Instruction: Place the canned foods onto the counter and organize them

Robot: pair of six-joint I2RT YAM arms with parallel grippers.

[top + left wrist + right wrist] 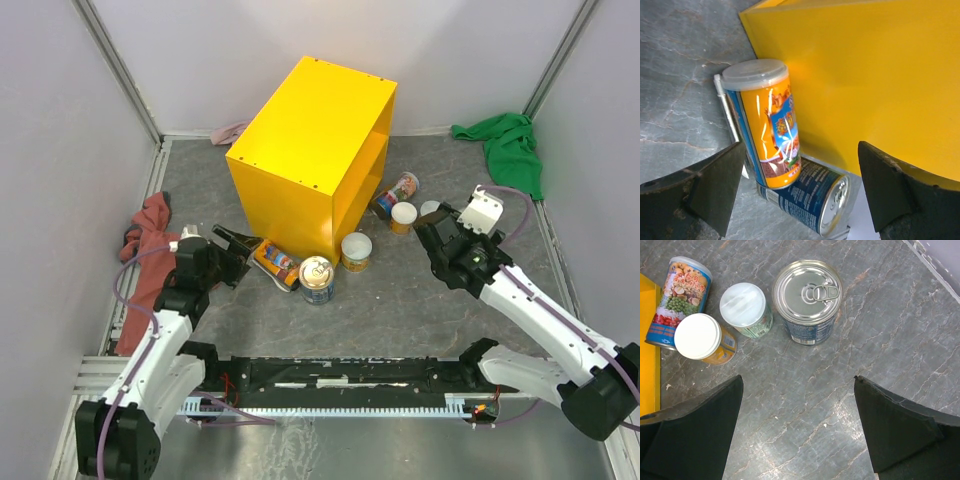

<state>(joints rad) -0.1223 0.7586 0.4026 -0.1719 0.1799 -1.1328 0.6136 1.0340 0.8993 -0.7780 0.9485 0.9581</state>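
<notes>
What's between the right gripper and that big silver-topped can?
Nothing but bare table, as the right wrist view shows, between the right gripper and the can.

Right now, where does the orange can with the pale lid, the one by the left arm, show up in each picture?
Top external: the orange can sits at the near corner of the yellow counter, just ahead of the left end effector.
Left wrist: left of centre, beside the counter's wall.
Right wrist: not in it.
Shared landmark: the yellow counter, a sliver at the right wrist view's left edge.
</notes>
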